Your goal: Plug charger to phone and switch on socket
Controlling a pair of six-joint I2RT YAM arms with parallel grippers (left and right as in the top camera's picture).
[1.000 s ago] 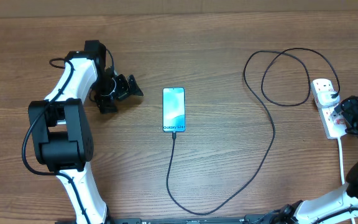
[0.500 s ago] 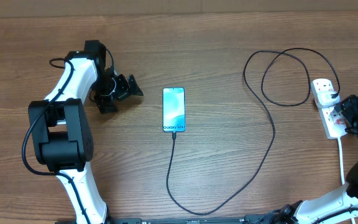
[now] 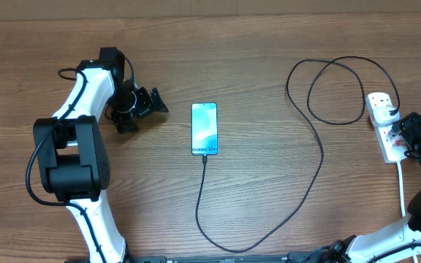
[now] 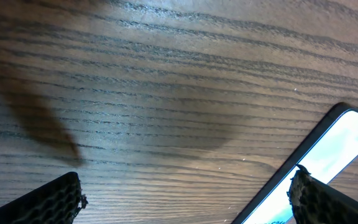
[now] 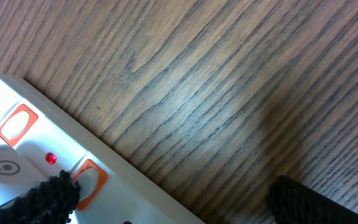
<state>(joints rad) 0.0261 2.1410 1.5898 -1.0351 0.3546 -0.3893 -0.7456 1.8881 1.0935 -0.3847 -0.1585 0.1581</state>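
Plainly, what remains turns on the right side of the table (image 3: 269,88): the socket (image 3: 390,150) lies at the far right with its long axis running roughly away from the robot, and the right gripper (image 3: 405,136) sits over its right flank, touching or nearly touching it. Its jaws stand wide apart and hold nothing. In the right wrist view one finger (image 5: 42,199) overlaps an orange switch (image 5: 91,179) on the socket's white face (a small red dot shows just beside it, though whether the switch has been pressed cannot be told). The charger (image 3: 320,157) runs from the top end of the socket, loops once, sweeps down and round, and meets the near edge of the phone (image 3: 204,128), so the plugging step looks done. The phone lies flat at the middle of the table, screen up, long axis also pointing away from the robot. The left gripper (image 3: 143,109), likewise spread and empty, rests near the phone's left side, well apart from the socket, so I judge the switch falls to the right arm.
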